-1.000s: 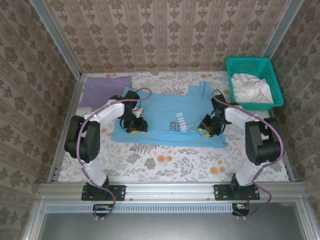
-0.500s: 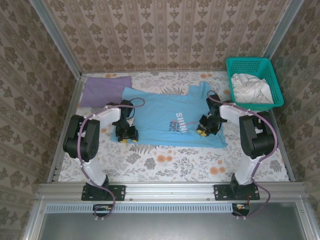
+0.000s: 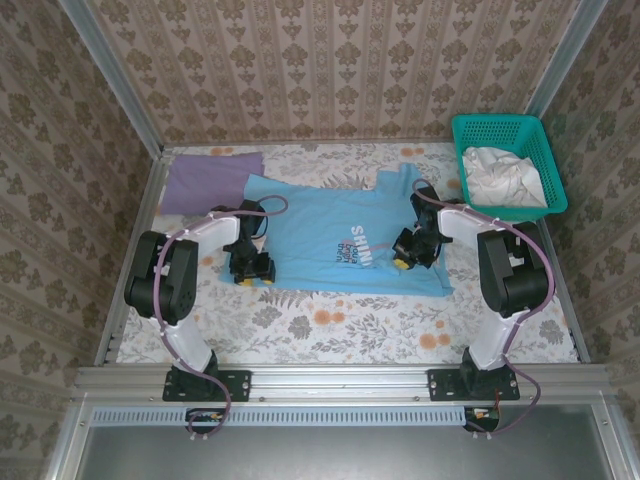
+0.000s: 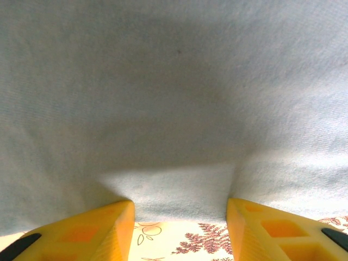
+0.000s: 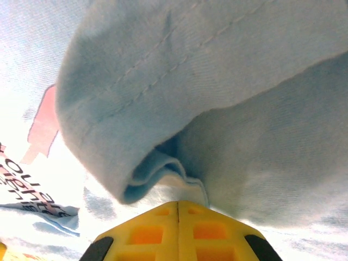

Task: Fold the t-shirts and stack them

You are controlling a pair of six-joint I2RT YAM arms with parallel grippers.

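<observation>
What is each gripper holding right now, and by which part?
The right gripper is shut on the blue t-shirt, pinching a stitched folded edge. The left gripper is open at its edge, holding nothing.

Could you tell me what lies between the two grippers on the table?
In the top view, the blue t-shirt, spread flat, spans the whole stretch from the left gripper to the right gripper.

We see 2 arms, left arm (image 3: 210, 228) and right arm (image 3: 470, 222): white links, black joints, looping purple cables (image 3: 275, 199), black bases (image 3: 205, 384) at 6 o'clock, yellow fingers (image 4: 87, 231).
</observation>
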